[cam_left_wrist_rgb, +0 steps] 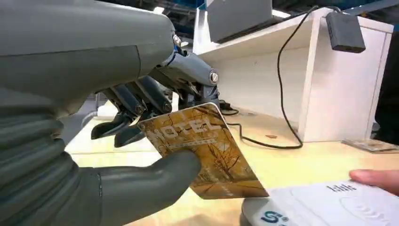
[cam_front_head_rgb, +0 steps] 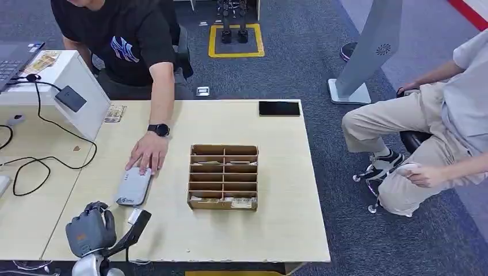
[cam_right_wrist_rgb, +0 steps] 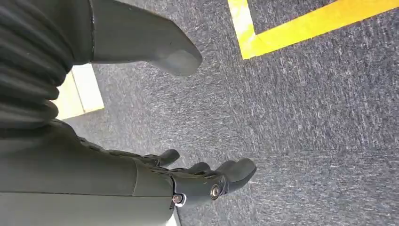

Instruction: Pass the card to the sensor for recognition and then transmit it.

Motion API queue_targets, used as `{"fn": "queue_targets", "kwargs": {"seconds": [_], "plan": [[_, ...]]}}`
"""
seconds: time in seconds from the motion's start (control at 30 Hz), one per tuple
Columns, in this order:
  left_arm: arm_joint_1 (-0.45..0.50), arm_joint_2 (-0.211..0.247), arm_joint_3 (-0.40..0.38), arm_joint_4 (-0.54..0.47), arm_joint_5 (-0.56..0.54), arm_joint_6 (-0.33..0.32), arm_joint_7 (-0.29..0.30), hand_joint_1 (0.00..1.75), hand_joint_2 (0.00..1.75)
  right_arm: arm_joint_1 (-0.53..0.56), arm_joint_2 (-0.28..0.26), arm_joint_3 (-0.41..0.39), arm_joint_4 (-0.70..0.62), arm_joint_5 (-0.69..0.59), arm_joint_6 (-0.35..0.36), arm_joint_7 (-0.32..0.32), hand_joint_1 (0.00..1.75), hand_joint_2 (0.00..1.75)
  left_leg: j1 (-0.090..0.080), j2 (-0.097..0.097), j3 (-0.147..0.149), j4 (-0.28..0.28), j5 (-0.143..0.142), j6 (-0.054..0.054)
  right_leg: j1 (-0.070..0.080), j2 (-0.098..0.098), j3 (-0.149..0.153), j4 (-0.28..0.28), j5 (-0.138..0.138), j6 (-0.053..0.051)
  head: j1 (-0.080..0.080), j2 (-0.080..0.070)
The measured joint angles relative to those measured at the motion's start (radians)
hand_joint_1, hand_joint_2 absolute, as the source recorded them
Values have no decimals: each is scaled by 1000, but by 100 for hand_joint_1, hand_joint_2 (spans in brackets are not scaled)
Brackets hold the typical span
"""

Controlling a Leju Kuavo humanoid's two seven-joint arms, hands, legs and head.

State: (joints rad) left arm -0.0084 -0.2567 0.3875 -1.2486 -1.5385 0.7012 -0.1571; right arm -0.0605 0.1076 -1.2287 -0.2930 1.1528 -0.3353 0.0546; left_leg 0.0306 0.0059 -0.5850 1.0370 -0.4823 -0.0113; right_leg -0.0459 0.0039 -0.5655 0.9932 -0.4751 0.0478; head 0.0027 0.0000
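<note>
- Holding the hotel key card (cam_left_wrist_rgb: 207, 150) between thumb and fingers, your left hand (cam_front_head_rgb: 90, 231) sits at the table's (cam_front_head_rgb: 276, 230) near left corner, card just short of the white card reader (cam_front_head_rgb: 133, 187).
- Grip: the thumb covers the middle of one long card edge. Any brush against the reader casing could twist the card out.
- A person's hand (cam_front_head_rgb: 148, 153) rests on the reader's far end; watch for contact if you overshoot.
- Card is tilted, not flat; a steep angle may fail the read.
- Right hand (cam_right_wrist_rgb: 197, 181) hangs over the floor, fingers apart, holding nothing.
- Wooden card rack (cam_front_head_rgb: 223, 176) stands mid-table; a wide swing could clip it.
</note>
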Motion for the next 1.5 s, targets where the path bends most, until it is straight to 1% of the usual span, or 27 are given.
{"fn": "queue_targets", "kwargs": {"seconds": [0.17, 0.4, 0.5, 0.6, 0.93, 1.1, 1.27, 1.37, 1.5], "plan": [[16, 20, -36, 1, -3, 2, 11, 175, 175, 1, -1, 6, -3, 0, 0, 0, 0, 175, 0, 0, 0, 0, 0, 0, 0, 0, 1, 0, 0, 0, 0, 0], [24, 34, -55, 1, -3, 2, 12, 175, 175, 3, -2, 10, -3, 0, 0, 0, 0, 175, 0, 0, 1, 0, 0, 0, 0, -1, 2, 0, 0, 0, 0, 0], [25, 43, -79, 2, -13, 2, 51, 175, 175, 3, -3, 12, -3, 1, 0, -3, 0, 175, 0, -1, 1, 0, 0, 0, 0, -1, 2, 0, 0, 0, 0, 0], [26, 55, -114, 8, -12, 2, 73, 175, 175, 3, -5, 14, -3, 1, 0, -6, 0, 175, 0, -1, 1, 0, 0, 0, 0, -1, 2, 0, 0, 0, 0, 0], [30, 78, -203, 21, 3, 2, 106, 175, 175, 3, -7, 15, -3, 3, 1, -5, 0, 175, 0, -1, 1, 0, 0, 0, 0, -1, 2, 0, 0, 0, 0, 0], [32, 83, -210, 28, 28, 2, 90, 175, 175, 3, -8, 16, -3, 14, 2, -6, 0, 175, 0, -1, 1, 0, 0, 0, 0, -1, 2, 0, 0, 0, 0, 0], [32, 84, -214, 41, 39, 2, 51, 175, 175, 3, -9, 18, -3, 17, 3, -7, 0, 175, 0, -1, 1, 0, 0, 0, 0, -1, 2, 0, 0, 0, 0, 0], [31, 85, -217, 46, 42, 2, 41, 175, 175, 3, -9, 19, -3, 17, 5, -7, 0, 175, 0, -1, 1, 0, 0, 0, 0, -1, 2, 0, 0, 0, 0, 0], [25, 87, -217, 69, 77, 3, 0, 175, 175, 3, -10, 20, -3, 18, 5, -7, 0, 175, 0, -1, 2, 0, 0, 0, 0, -1, 2, 0, 0, 0, 0, 0]]}}
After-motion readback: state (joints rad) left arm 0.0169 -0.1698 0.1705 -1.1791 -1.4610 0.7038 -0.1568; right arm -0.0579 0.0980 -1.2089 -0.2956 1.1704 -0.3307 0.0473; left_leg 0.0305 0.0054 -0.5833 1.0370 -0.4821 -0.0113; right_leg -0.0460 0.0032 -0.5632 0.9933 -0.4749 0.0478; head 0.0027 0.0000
